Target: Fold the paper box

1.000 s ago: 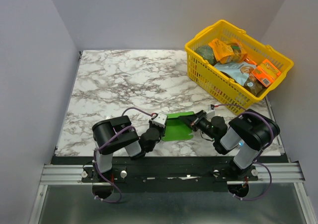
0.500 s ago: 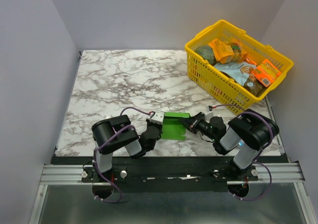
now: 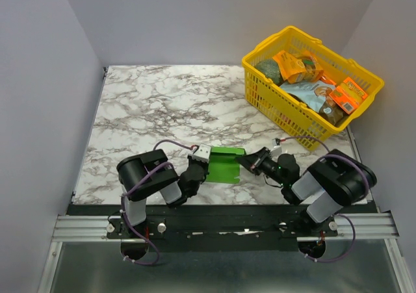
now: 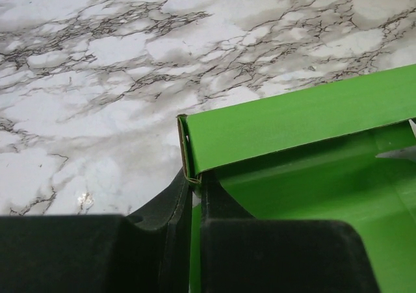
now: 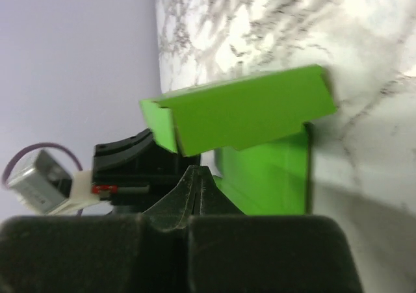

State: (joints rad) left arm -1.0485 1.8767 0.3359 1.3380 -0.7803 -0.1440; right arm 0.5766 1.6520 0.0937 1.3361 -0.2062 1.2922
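Left gripper (image 4: pixel 192 179): fingers clamped on the left corner of the paper box (image 3: pixel 225 165). Box sits lower centre in top view on the marble table (image 3: pixel 162 104), long flap folded over. Right gripper (image 3: pixel 244 161): fingers together, tips at the box's right edge.

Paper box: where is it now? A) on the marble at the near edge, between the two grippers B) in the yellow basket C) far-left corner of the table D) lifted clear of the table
A: the green paper box lies on the marble between the left gripper and the right gripper, well clear of the yellow basket.
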